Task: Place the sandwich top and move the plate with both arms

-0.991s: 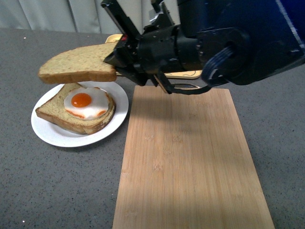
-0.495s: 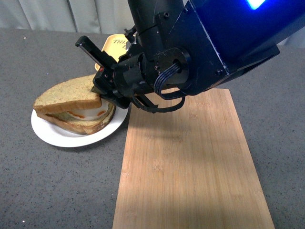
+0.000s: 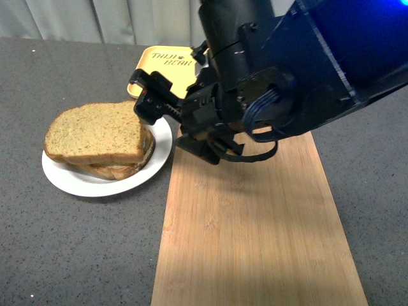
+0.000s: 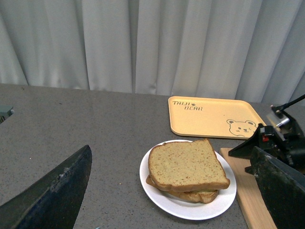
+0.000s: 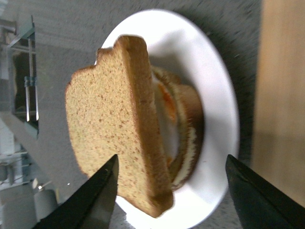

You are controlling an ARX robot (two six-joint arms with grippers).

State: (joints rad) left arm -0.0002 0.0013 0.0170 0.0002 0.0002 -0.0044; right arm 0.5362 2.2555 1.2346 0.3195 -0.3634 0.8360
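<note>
While the sandwich top (image 3: pixel 95 132) sits stacked, tray (image 4: pixel 209 119) lettering ends "BEAR".

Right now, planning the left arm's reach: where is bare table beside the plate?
Bare table lies left of and in front of the plate. Its right side is crowded: the board edge, the right gripper and the tray behind.

Soft even light; plate (image 5: pixel 209 71) blurred in right wrist view.

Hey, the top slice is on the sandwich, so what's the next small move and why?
Probably draw the opening right gripper up and away from the sandwich: the sandwich top lies flat on the stack, released, and nothing grips the plate yet.
</note>
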